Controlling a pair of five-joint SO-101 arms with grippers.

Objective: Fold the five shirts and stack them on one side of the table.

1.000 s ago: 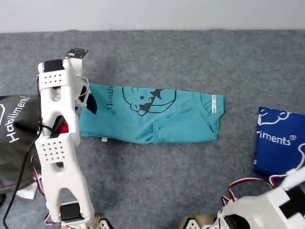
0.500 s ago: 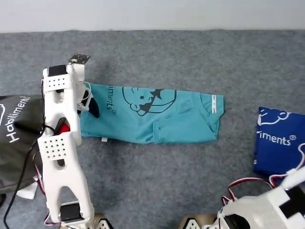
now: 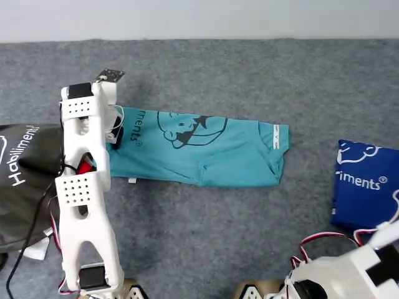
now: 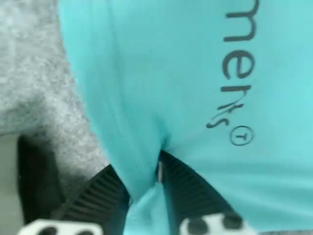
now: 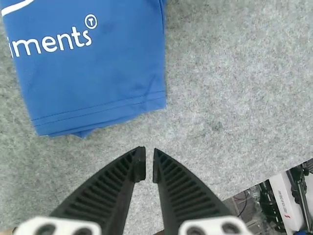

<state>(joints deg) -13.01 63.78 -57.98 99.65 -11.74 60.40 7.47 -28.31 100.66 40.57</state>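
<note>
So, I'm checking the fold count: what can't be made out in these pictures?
High view: the left arm covers the gripped end of the teal shirt.
High view: frame edges cut off the blue shirt and the black garment.
Left wrist view: bunched fabric hides how many layers the left pincer holds.

Grey, felt-like table cover (image 3: 206, 237), flat and fuzzy, flecked with lighter fibres; same coarse grey pile close up in the right wrist view; plain pale wall strip (image 3: 199, 18) along the table's far edge.
</note>
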